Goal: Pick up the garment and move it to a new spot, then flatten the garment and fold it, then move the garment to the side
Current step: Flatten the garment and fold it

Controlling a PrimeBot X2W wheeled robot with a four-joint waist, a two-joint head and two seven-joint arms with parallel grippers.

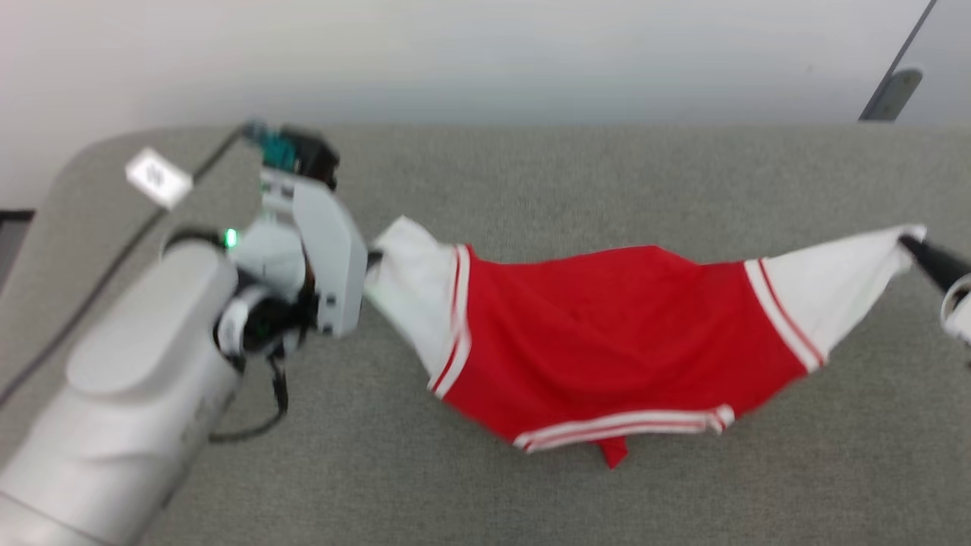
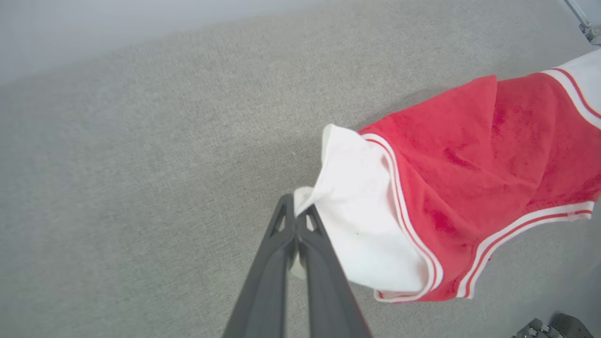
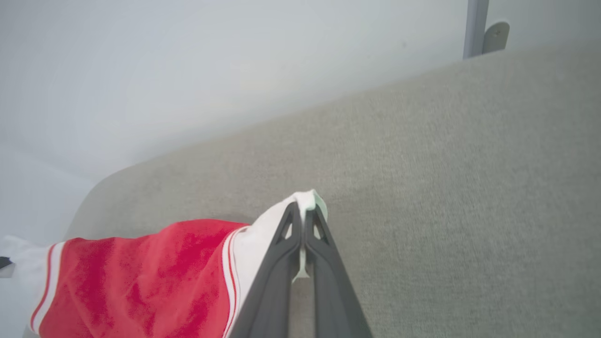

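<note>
1. A grey woven-cloth table (image 1: 576, 174) spans the head view, its rounded corner at ten o'clock and a pale wall (image 1: 485, 61) beyond at twelve.
2. A bright red soft sports garment with white side panels and thin white stripe trim (image 1: 607, 334) hangs stretched across the middle of the table from nine o'clock to three o'clock. Its striped hem sags toward six. Whether that hem touches the table cannot be told.
3. The cloth looks light and limp, and it will likely droop and crease wherever nothing holds it. The two white panel ends seem the best places to hold, since they keep it spread for laying flat. The risk is a thin pinch of smooth fabric slipping free under tension.
4. The robot's pale left forearm (image 1: 136, 379) reaches in from eight o'clock.
5. The left gripper (image 2: 296, 211) has its two long dark fingers pressed together on a tuck of the white panel at the garment's nine o'clock end.
6. The right gripper (image 3: 303, 209) is clamped on the tip of the opposite white panel at three o'clock, with a sliver of white cloth showing between its fingers.
7. A small white tag (image 1: 158, 178) on a dark cable (image 1: 114, 258) lies at ten o'clock, well apart from the garment.
</note>
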